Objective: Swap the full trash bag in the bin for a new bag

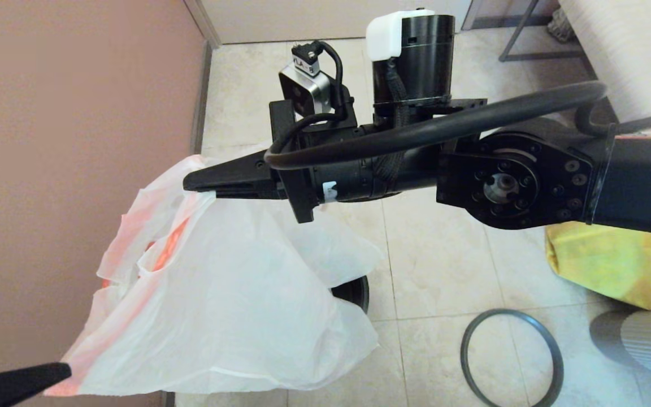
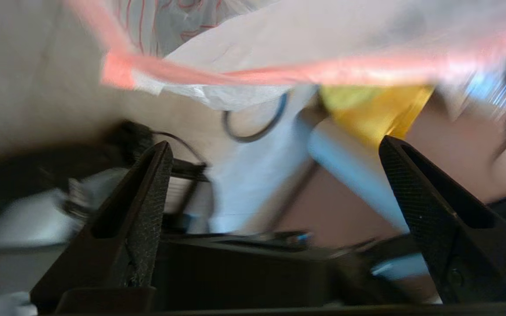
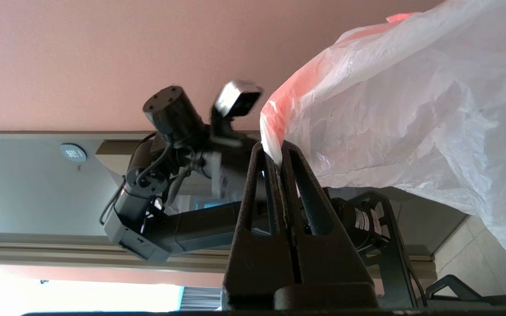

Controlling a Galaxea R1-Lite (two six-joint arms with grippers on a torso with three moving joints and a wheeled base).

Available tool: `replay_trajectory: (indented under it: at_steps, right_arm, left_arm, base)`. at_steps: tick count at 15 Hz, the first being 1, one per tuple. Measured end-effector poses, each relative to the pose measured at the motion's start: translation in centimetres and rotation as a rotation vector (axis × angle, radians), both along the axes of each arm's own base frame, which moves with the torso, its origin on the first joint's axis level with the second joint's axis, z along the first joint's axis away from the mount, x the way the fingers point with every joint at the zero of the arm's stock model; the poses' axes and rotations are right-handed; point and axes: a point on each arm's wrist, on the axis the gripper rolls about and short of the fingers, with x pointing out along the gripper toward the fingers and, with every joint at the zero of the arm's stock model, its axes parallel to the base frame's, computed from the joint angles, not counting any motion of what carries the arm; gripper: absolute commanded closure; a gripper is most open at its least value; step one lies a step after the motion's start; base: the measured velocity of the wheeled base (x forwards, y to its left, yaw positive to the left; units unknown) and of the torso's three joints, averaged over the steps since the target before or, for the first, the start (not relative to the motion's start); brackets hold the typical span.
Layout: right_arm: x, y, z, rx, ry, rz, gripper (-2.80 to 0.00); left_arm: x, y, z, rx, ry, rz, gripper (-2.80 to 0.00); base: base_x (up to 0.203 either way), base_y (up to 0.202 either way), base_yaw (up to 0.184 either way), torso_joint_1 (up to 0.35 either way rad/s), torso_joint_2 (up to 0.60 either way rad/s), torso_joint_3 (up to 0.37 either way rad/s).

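My right gripper (image 1: 191, 183) (image 3: 275, 149) is shut on the orange-pink hem of the new bag (image 1: 229, 305) (image 3: 411, 101) and holds it up in the air near the pink wall. The milky-white bag hangs down over the bin (image 1: 355, 292), of which only a dark curved edge shows. My left gripper (image 1: 60, 371) (image 2: 275, 142) is open, low at the bag's near left corner, just under the hem (image 2: 279, 74), with nothing between its fingers. The new bag (image 2: 160, 22) shows red line drawings behind the hem. The grey hoop rim (image 1: 511, 359) (image 2: 253, 129) lies on the tiles to the right.
The pink wall (image 1: 65, 113) stands close on the left. A yellow bag (image 1: 613, 265) (image 2: 376, 109) lies on the floor at the right, with a grey ribbed object (image 1: 642, 339) nearer me. Metal legs (image 1: 520, 34) stand at the far right.
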Motion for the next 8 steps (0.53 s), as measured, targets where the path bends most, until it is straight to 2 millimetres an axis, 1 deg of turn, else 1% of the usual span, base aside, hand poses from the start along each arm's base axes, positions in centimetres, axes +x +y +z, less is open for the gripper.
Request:
replay_trajectory:
  at_steps: [2, 3, 5, 7, 8]
  right_arm:
    - [0.0, 0.0, 0.0, -0.001, 0.002, 0.000, 0.00]
    - [0.0, 0.0, 0.0, -0.002, 0.003, 0.000, 0.00]
    - [0.2, 0.0, -0.1, -0.005, 0.005, -0.004, 0.00]
    - [0.5, -0.2, -0.3, -0.008, 0.010, -0.013, 0.00]
    - [0.8, -0.4, -0.3, -0.010, 0.014, -0.019, 0.00]
  left_arm:
    - [-0.7, -0.1, 0.2, 0.174, -0.133, -0.124, -2.80]
    - [-0.8, -0.2, 0.7, 0.275, -0.213, -0.183, -2.80]
    - [-0.8, -0.1, 1.6, 0.487, -0.346, -0.265, -2.80]
    - [-0.5, 0.0, 1.7, 0.699, -0.426, -0.318, -2.80]
    - [-0.3, 0.2, 1.7, 0.819, -0.439, -0.327, -2.80]
  base:
    - [0.000, 0.000, 0.000, 0.000, 0.00, 0.000]
    - [0.000, 0.000, 0.000, 0.000, 0.00, 0.000]
    - [0.000, 0.000, 0.000, 0.000, 0.00, 0.000]
    - [0.000, 0.000, 0.000, 0.000, 0.00, 0.000]
    - [0.000, 0.000, 0.000, 0.000, 0.00, 0.000]
